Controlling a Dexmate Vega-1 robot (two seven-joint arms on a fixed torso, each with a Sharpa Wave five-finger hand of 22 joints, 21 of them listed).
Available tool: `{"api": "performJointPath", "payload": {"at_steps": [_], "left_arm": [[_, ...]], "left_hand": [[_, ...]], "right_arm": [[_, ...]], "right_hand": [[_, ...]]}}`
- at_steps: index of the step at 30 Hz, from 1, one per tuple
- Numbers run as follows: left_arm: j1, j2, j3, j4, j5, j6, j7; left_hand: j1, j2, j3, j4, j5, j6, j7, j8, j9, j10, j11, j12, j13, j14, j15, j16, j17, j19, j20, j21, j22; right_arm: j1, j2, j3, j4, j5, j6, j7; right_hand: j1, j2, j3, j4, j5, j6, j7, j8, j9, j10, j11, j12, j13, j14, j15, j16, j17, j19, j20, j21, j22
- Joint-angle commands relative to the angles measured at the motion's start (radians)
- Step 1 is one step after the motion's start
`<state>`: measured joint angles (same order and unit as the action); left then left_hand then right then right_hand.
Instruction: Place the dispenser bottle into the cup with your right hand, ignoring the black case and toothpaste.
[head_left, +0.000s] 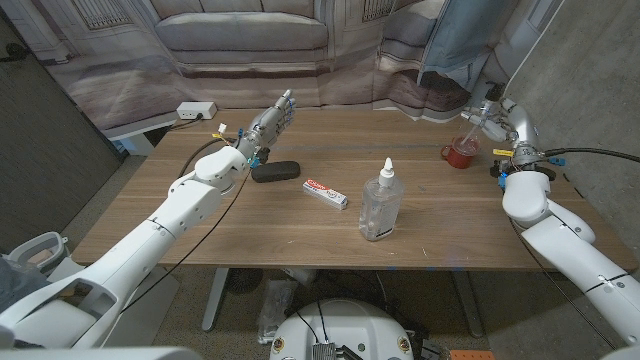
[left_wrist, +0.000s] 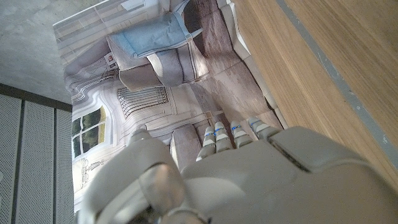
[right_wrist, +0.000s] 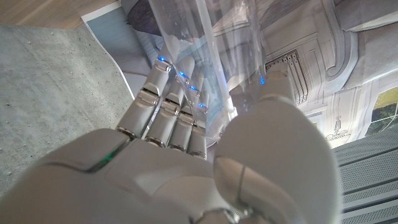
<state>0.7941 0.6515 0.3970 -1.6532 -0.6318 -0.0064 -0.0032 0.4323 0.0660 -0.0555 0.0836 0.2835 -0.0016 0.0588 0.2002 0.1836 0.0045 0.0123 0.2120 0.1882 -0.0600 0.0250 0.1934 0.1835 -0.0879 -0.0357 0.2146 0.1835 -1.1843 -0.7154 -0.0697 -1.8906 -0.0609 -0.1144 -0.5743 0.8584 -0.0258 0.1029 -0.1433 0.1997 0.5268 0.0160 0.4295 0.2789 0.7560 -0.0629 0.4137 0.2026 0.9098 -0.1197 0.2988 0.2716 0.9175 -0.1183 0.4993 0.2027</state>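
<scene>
- Head view: the dispenser bottle (head_left: 381, 203) stands upright near the table's (head_left: 440, 225) front middle, its long axis vertical and nozzle up. The red cup (head_left: 462, 153) sits toward the far right corner. The right hand (head_left: 492, 118) hangs just beside the cup at the far right edge, so the bottle lies well apart from it, toward the robot and inward. Whether its fingers are spread or curled cannot be told here. The left hand (head_left: 270, 120) reaches over the far left, fingers extended and holding nothing, just behind the black case (head_left: 275, 171); the toothpaste (head_left: 326, 193) lies between case and bottle.
- Left wrist view: the left hand (left_wrist: 249, 180) shows its back, fingers straight, nothing held.
- Right wrist view: the right hand (right_wrist: 186, 155) shows fingers straight and together, thumb apart, holding a clear plastic object.
- Judgement: the right hand already holds a clear plastic object over the cup.
</scene>
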Motion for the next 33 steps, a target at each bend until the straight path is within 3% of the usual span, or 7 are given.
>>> {"api": "performJointPath", "payload": {"at_steps": [1, 18, 24, 33], "left_arm": [[0.035, 0.022, -0.015, -0.045, -0.002, 0.005, 0.019], [0.099, 0.065, -0.054, -0.124, -0.018, 0.017, 0.055], [0.117, 0.052, -0.069, -0.101, -0.067, -0.033, -0.002], [0.139, 0.063, -0.078, -0.129, -0.069, -0.022, 0.026]], "left_hand": [[0.004, 0.006, -0.006, 0.004, -0.006, 0.006, 0.001, -0.001, 0.005, 0.004, 0.003, -0.003, 0.004, 0.004, 0.001, 0.003, 0.003, -0.006, -0.004, 0.001, 0.003], [0.004, 0.006, -0.009, 0.004, -0.006, 0.006, 0.000, -0.001, 0.005, 0.003, 0.002, -0.004, 0.004, -0.001, 0.001, 0.000, 0.003, -0.007, -0.003, 0.000, 0.003], [0.005, 0.007, -0.010, 0.004, -0.006, 0.006, 0.001, -0.001, 0.005, 0.004, 0.003, -0.004, 0.004, -0.002, 0.000, -0.001, 0.003, -0.007, -0.003, -0.001, 0.003], [0.005, 0.008, -0.011, 0.004, -0.006, 0.007, 0.002, -0.001, 0.005, 0.005, 0.001, -0.004, 0.004, -0.002, 0.001, -0.001, 0.004, -0.007, -0.003, -0.001, 0.003]], "right_arm": [[0.052, -0.001, -0.050, 0.037, 0.005, -0.001, -0.021], [0.111, -0.004, -0.102, 0.082, -0.005, 0.000, -0.049], [0.137, -0.001, -0.119, 0.101, 0.000, -0.002, -0.050], [0.177, -0.002, -0.143, 0.134, 0.012, 0.009, -0.039]], "right_hand": [[0.095, 0.140, 0.039, 0.019, -0.004, 0.145, -0.131, 0.003, 0.003, 0.069, -0.063, -0.003, 0.003, 0.007, -0.099, -0.003, 0.005, -0.003, -0.071, 0.003, 0.005], [0.096, 0.141, 0.041, 0.019, -0.005, 0.150, -0.134, 0.003, 0.004, 0.072, -0.065, -0.006, 0.003, 0.010, -0.100, -0.004, 0.006, -0.008, -0.069, 0.003, 0.004], [0.099, 0.143, 0.043, 0.018, -0.005, 0.152, -0.135, 0.003, 0.004, 0.077, -0.064, -0.006, 0.004, 0.017, -0.102, -0.003, 0.007, -0.008, -0.069, 0.004, 0.004], [0.099, 0.144, 0.044, 0.018, -0.006, 0.155, -0.134, 0.003, 0.005, 0.081, -0.068, -0.007, 0.005, 0.021, -0.101, -0.003, 0.007, -0.009, -0.071, 0.005, 0.004]]}}
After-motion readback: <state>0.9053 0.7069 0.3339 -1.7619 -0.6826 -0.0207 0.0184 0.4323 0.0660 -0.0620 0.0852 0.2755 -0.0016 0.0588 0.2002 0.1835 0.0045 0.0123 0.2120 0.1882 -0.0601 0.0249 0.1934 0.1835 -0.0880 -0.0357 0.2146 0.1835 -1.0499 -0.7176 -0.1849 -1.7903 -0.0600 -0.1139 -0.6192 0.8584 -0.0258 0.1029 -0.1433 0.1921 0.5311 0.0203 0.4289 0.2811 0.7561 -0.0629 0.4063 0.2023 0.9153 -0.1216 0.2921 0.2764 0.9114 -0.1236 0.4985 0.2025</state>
